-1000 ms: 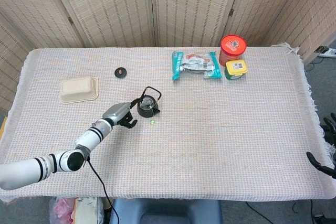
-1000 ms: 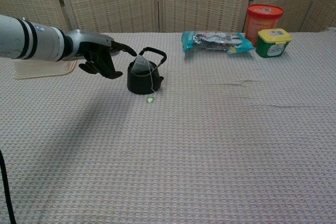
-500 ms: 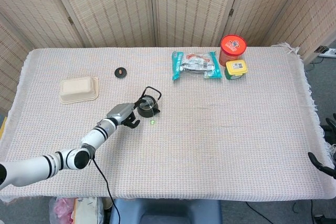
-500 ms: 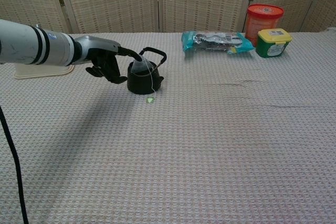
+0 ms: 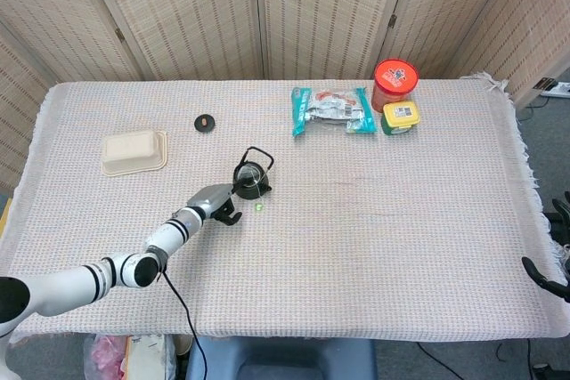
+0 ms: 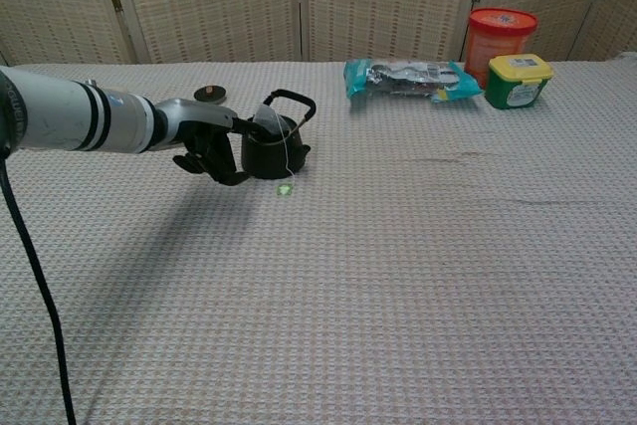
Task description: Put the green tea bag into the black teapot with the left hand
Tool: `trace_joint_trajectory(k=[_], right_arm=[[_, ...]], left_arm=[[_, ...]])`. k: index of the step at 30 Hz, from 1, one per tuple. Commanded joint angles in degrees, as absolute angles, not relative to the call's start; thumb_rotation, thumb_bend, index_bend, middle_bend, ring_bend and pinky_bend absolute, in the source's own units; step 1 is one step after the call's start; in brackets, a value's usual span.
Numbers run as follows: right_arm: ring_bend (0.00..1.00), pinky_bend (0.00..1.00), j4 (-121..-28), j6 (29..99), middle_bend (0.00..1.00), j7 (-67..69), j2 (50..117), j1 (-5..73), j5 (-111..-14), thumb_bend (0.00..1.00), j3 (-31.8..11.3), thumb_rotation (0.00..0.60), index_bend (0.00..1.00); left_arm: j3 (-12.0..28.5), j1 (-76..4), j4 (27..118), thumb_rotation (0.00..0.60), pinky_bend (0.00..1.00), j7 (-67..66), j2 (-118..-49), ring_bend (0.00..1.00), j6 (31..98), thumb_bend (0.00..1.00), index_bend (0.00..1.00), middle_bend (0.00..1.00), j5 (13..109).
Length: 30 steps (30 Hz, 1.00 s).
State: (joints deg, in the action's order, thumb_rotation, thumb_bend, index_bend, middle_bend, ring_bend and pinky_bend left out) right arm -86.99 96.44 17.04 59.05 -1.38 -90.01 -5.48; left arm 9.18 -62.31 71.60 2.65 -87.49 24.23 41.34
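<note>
One left hand (image 6: 211, 138) sits low beside the black teapot (image 6: 271, 149), a finger reaching to its rim, holding nothing. Inside rests the tea bag (image 6: 266, 124), its green tag (image 6: 285, 188) on the cloth; a nudge could tip the pot.

Surface (image 5: 374, 246): teapot (image 5: 251, 181) left of centre, tea bag (image 6: 268, 122) in its mouth, the tag (image 5: 259, 206) lying just before it; left robot hand (image 5: 217, 203) touching the teapot's left side. Far left, tray (image 5: 134, 150); behind the teapot, small lid (image 5: 206, 122). Rear right: packet (image 5: 332, 110), then canister (image 5: 394, 80) with a tub (image 5: 401, 117) just before it.
</note>
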Motion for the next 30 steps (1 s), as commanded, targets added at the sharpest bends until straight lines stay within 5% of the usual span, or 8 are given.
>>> trace_joint_trajectory(k=[1, 21, 30], right_arm=[[0.00, 0.00, -87.0, 96.4, 0.00, 17.1, 59.0, -1.3, -89.9, 0.18, -5.5, 0.600, 0.00], [0.00, 0.00, -86.2, 98.3, 0.00, 18.6, 58.8, -2.0, -92.5, 0.19, -4.4, 0.600, 0.00], [0.00, 0.00, -86.1, 98.8, 0.00, 18.5, 59.1, -2.3, -91.6, 0.19, -4.8, 0.600, 0.00]], left_arm=[[9.6, -62.1, 70.7, 0.600, 1.00, 3.6, -88.5, 1.00, 23.5, 0.51, 0.00, 1.00, 42.7], [8.0, -62.8, 87.4, 0.600, 1.00, -4.3, -78.2, 1.00, 36.3, 0.51, 0.00, 1.00, 36.9], [8.5, -64.0, 85.0, 0.600, 1.00, -5.1, -78.2, 1.00, 35.2, 0.51, 0.00, 1.00, 35.2]])
